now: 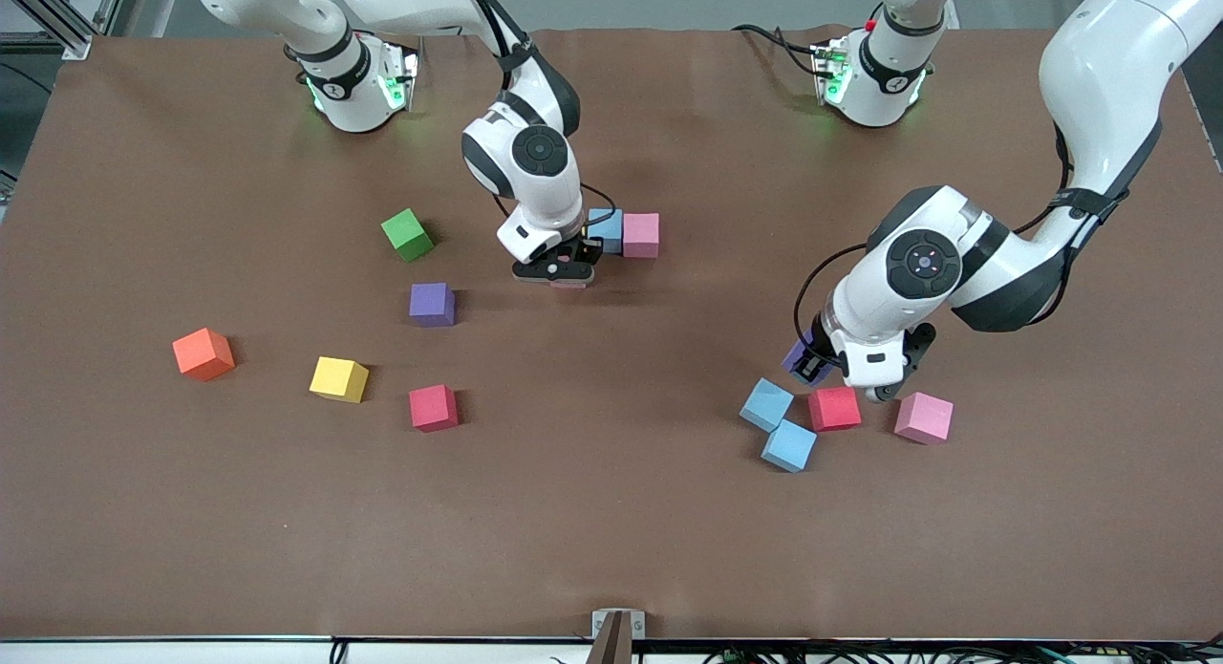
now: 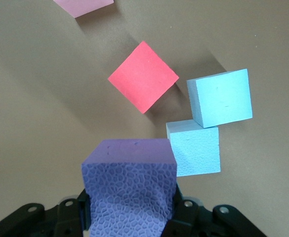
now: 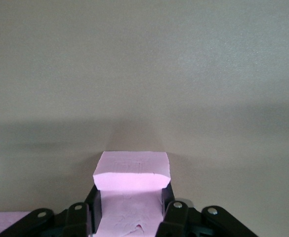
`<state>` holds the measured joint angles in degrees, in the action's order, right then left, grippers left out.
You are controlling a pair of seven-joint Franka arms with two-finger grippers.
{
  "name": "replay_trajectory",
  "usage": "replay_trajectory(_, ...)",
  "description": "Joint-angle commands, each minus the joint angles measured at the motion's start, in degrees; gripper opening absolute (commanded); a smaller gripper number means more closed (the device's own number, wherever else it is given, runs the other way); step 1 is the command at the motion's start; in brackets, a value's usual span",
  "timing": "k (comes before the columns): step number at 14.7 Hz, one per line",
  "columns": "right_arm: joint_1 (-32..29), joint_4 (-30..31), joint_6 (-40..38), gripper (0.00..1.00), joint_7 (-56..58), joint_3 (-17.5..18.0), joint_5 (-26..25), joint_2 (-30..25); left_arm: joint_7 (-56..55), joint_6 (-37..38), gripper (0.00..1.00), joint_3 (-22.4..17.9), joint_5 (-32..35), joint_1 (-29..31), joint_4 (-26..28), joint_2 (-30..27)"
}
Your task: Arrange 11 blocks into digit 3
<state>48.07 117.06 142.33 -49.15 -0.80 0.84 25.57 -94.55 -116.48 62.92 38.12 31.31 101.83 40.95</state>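
Front view shows the right gripper (image 1: 566,267) at upper centre of the frame, clenched on a pink block (image 3: 132,171) low over the table (image 1: 611,511), just beside a light blue block (image 1: 606,226) and another pink block (image 1: 641,235) that touch each other. At centre right the left gripper (image 1: 812,363) grasps a purple block (image 2: 130,187) above a cluster of two blue blocks (image 1: 766,403), a red block (image 1: 834,408) and a pink block (image 1: 924,417). Scattered in the left half of the frame lie a green cube (image 1: 407,235), a purple block (image 1: 432,304), an orange cube (image 1: 203,353), a yellow block (image 1: 339,378) and a red block (image 1: 434,407), all apart.
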Motion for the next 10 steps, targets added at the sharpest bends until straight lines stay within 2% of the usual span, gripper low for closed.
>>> replay_trajectory(1,-0.1,1.9,-0.7,0.01,0.0,-0.2,-0.8,-1.9,0.0,1.3,0.52,0.2,-0.9,-0.4,-1.1,-0.1)
replay_trajectory(10,0.1,1.8,0.0,0.02,-1.5,-0.2,-0.7,-1.8,-0.1,1.3,0.53,0.2,-0.9,-0.3,-1.1,-0.2)
